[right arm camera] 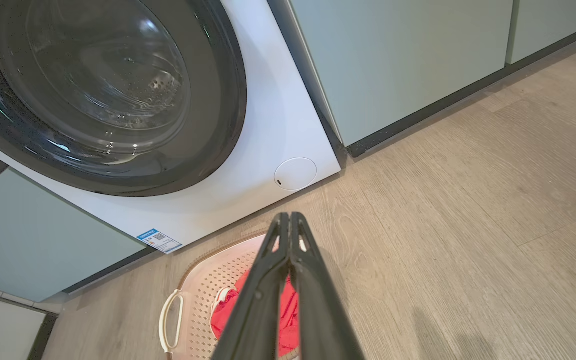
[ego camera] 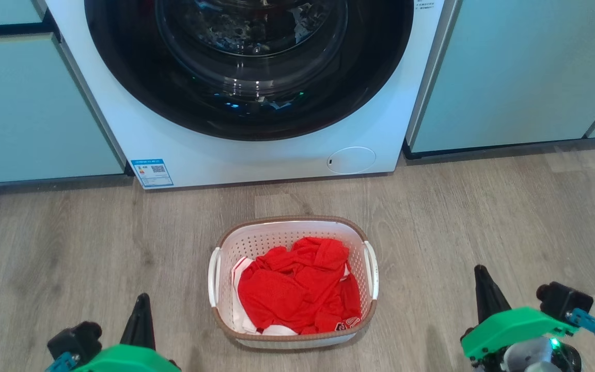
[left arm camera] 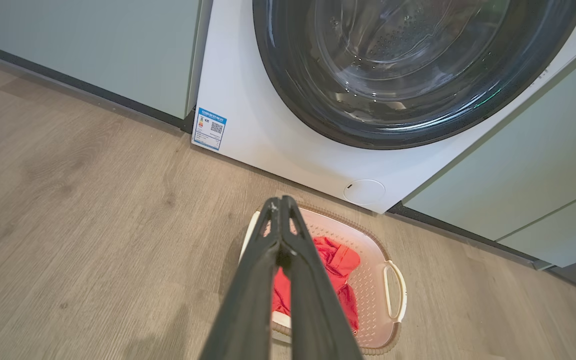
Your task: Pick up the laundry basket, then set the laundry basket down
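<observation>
The laundry basket (ego camera: 292,235) stands on the wood floor in front of the washing machine, white with perforated walls, a brown rim and a white handle on each side. Red clothing (ego camera: 297,287) lies crumpled inside it. My left gripper (ego camera: 142,302) is at the lower left, shut with nothing held, well to the left of the basket. My right gripper (ego camera: 481,274) is at the lower right, shut and empty too, off the basket's right side. In the left wrist view the basket (left arm camera: 375,250) sits beyond the shut left gripper (left arm camera: 280,202); in the right wrist view the basket (right arm camera: 203,280) lies behind the shut right gripper (right arm camera: 288,217).
A white front-loading washing machine (ego camera: 256,150) with a dark round door stands just behind the basket. Pale green cabinet fronts (ego camera: 514,72) flank it on both sides. Bare wood floor (ego camera: 70,248) stretches left and right of the basket.
</observation>
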`<state>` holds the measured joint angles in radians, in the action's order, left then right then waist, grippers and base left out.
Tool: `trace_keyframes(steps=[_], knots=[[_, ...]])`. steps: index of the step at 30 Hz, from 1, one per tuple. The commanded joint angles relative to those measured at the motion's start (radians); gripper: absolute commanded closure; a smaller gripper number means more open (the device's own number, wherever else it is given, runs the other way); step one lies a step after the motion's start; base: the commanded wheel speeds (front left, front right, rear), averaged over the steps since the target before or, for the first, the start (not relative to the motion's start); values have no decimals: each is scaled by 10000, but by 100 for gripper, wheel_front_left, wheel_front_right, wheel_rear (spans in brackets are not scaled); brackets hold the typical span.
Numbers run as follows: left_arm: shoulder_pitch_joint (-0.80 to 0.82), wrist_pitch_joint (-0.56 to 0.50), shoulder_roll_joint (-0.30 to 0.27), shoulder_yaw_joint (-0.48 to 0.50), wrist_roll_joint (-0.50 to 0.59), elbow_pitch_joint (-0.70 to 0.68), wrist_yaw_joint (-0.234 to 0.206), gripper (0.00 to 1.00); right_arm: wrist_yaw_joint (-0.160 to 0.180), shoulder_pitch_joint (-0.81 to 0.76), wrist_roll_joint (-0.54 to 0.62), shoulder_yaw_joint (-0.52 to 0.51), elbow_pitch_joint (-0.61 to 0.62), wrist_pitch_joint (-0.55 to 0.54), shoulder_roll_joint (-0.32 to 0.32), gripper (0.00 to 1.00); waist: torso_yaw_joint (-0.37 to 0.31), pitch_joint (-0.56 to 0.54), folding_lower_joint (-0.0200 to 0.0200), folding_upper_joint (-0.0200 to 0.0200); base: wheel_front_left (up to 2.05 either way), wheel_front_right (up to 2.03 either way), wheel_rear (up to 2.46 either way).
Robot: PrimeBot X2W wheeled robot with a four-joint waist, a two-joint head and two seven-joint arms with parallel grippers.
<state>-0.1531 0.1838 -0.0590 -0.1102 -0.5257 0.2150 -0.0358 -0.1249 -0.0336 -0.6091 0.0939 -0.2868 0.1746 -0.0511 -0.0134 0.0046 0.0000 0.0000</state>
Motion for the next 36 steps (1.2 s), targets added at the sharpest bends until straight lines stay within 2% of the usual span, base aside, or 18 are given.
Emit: trace_keyframes(steps=[1, 36], knots=[[488, -82, -134, 252, -328, -239, 65, 100, -16, 521, -324, -57, 340, -46, -158, 100, 2, 0, 0, 0, 0, 0, 0], [1281, -1034, -187, 823, -4512, -53, 678, 100, -32, 847, -4190, -640, 383, -978, -231, 100, 53, -5, 0, 0, 0, 0, 0]])
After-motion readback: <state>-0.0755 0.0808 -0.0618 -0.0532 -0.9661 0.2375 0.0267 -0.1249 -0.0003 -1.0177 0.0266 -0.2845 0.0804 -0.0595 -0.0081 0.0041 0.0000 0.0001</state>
